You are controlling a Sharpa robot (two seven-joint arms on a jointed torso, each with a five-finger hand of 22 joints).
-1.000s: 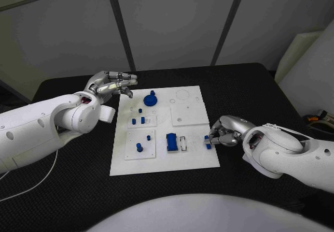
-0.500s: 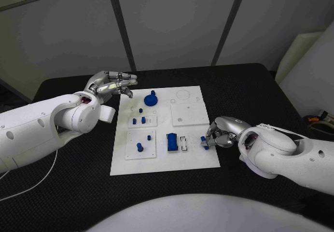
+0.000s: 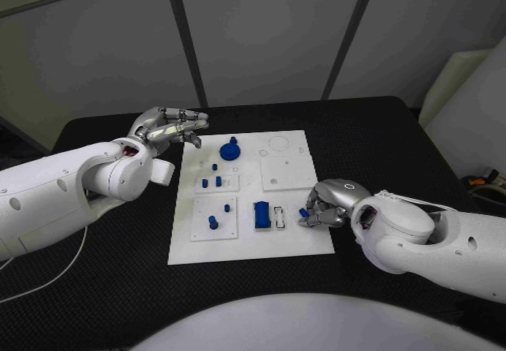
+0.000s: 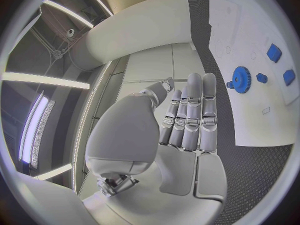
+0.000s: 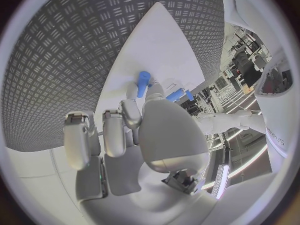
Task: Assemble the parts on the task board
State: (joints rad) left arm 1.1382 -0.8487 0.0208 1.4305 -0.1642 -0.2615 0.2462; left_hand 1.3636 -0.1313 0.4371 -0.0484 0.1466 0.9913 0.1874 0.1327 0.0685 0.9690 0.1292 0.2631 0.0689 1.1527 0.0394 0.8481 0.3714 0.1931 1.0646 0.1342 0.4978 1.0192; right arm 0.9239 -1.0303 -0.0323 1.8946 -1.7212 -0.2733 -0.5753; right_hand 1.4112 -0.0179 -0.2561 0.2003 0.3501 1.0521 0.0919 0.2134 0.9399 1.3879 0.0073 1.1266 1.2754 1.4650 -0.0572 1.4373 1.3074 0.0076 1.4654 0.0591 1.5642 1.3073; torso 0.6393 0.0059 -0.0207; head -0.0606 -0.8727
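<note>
Black textured table (image 3: 116,278) before grey wall panels, with the white task board (image 3: 284,245) at frame centre. The small blue peg (image 5: 144,83) sits pinched in the fingertips of the right hand (image 3: 327,205), at the board's right edge, just right of centre in the head view. Judged by its look it is a light, rigid plastic piece, smooth enough to slip, so a pinch across its short shaft seems the safest hold. In the right wrist view its long axis runs away from the palm toward the board; whether it stands upright in the head view cannot be told, as the hand covers most of it.

Moving outward: a blue block (image 3: 259,215) stands just left of the hand beside a white slotted fixture (image 3: 277,217). Further left lies a panel with 2 low blue pieces (image 3: 211,221). Above it, 3 small blue studs (image 3: 211,179). A blue gear (image 3: 229,151) occupies the upper part of the board.

The left hand (image 3: 169,128) hovers off the board's upper left corner, fingers loosely extended together, holding nothing.
</note>
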